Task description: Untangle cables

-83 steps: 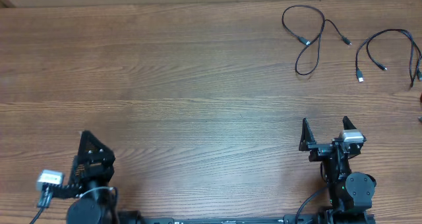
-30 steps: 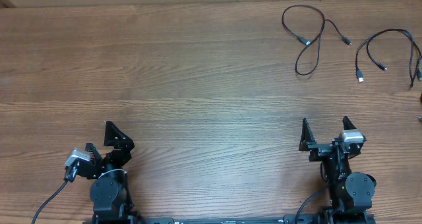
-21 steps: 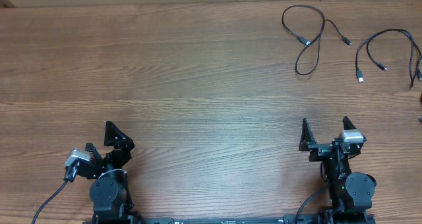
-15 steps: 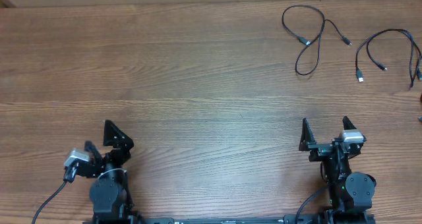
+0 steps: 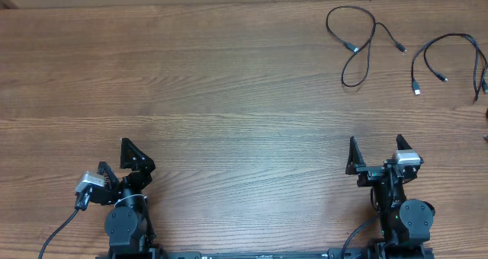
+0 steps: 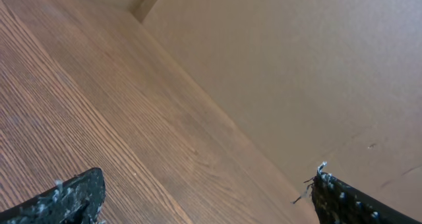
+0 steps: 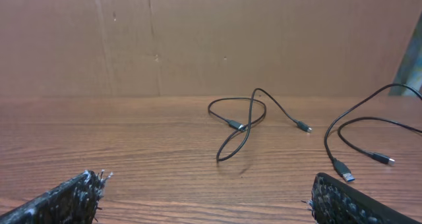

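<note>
Overhead view — I see the cables, thin black cords, lying loose at upper right of the wooden surface; left gripper and right gripper, lower frame — both spread wide, empty.

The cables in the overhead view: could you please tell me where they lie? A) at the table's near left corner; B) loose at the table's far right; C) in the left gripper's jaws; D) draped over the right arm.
B: the cables lie loose at the far right of the table, well beyond the open right gripper.
</note>
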`<action>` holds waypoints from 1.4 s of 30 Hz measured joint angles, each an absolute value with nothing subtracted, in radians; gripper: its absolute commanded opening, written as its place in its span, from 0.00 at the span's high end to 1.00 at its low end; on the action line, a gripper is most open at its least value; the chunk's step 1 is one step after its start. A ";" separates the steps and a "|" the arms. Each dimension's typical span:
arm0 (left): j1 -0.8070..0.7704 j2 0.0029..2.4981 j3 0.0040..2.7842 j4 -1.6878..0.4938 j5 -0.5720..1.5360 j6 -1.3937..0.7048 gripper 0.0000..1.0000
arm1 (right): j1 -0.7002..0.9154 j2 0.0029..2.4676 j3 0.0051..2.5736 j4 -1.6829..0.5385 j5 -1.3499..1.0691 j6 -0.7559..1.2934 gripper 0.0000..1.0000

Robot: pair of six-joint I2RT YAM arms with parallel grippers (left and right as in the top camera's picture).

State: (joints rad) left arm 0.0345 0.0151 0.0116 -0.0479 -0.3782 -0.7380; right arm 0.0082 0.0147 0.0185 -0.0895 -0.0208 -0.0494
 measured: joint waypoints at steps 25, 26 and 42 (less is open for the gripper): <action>0.035 0.015 0.012 -0.048 -0.379 -0.736 0.00 | 0.008 0.015 0.019 -0.090 -0.022 -0.050 0.00; 0.035 0.015 0.012 -0.048 -0.379 -0.733 0.01 | 0.008 0.015 0.019 -0.089 -0.021 -0.050 0.00; 0.035 0.015 0.012 -0.052 -0.288 -0.068 0.00 | 0.008 0.015 0.019 -0.090 -0.021 -0.050 0.00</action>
State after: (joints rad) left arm 0.0345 0.0151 0.0116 -0.0525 -0.2882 -0.0677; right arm 0.0082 0.0147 0.0185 -0.0898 -0.0212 -0.0498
